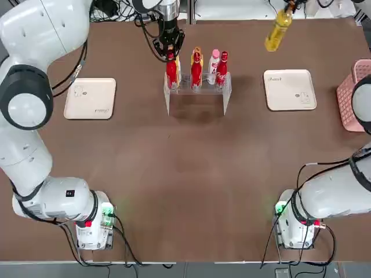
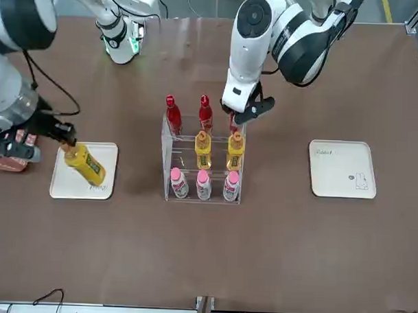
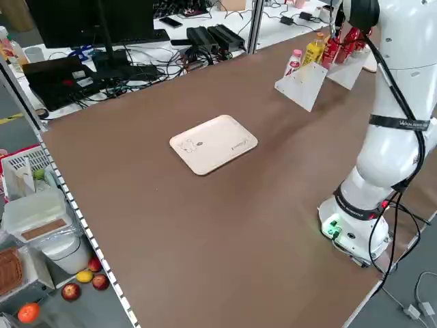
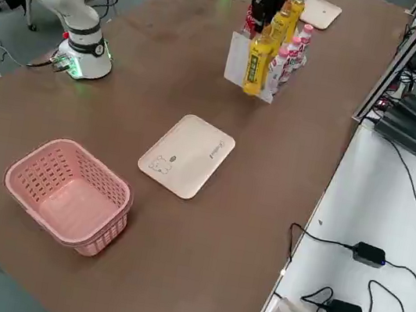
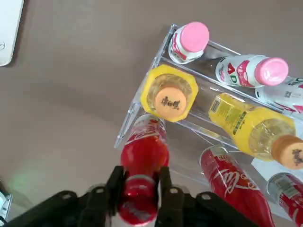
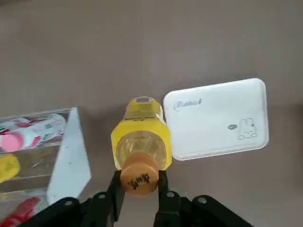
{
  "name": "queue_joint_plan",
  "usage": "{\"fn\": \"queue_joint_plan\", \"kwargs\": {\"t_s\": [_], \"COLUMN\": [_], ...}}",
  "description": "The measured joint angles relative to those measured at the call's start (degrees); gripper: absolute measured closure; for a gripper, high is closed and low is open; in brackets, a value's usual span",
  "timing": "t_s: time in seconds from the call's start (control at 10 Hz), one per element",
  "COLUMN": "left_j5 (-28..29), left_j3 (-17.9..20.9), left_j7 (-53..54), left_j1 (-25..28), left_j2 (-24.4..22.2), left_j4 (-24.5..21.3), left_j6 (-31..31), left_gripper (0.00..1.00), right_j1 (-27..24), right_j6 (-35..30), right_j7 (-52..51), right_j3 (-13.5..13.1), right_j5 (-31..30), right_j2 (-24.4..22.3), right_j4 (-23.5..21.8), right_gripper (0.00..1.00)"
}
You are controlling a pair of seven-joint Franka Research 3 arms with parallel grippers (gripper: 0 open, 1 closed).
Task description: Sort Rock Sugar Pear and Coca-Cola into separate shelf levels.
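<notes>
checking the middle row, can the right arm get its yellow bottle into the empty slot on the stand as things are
Probably yes: the right gripper holds the Rock Sugar Pear bottle above the white tray, and the stand's near end slot is open; the left gripper works the far end.

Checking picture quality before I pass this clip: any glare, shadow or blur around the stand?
Top view: the shelf levels cast a soft shadow toward the robot. Left wrist view: the Coca-Cola cap between the fingers is blurred; the clear walls show faint reflections.
</notes>
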Motion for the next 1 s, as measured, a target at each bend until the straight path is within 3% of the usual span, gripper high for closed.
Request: {"fn": "queue_joint_plan", "kwargs": {"t_s": [0.4, 0.7, 1.0], "left_j5": [0.0, -2.1, -4.9], "left_j3": [-0.1, -0.9, -1.8], "left_j7": [-0.2, 1.5, 15.3], "left_j1": [0.7, 7.2, 21.6], "left_j2": [-0.2, -2.7, -6.1], "left_j4": [1.3, 5.1, 5.8], "left_j6": [-0.1, -4.9, -7.4], "left_gripper": [0.0, 0.0, 0.0], "right_j1": [6.8, 10.9, 12.3], "right_j6": [-1.1, -0.8, -1.0], "right_j7": [8.1, 13.3, 17.8], "right_j3": [2.0, 2.0, 2.0], "right_j5": [1.9, 4.6, 9.5], "right_j2": [1.2, 5.8, 9.7], "right_j4": [5.4, 9.8, 11.3], "right_gripper": [0.67, 0.67, 0.67]}}
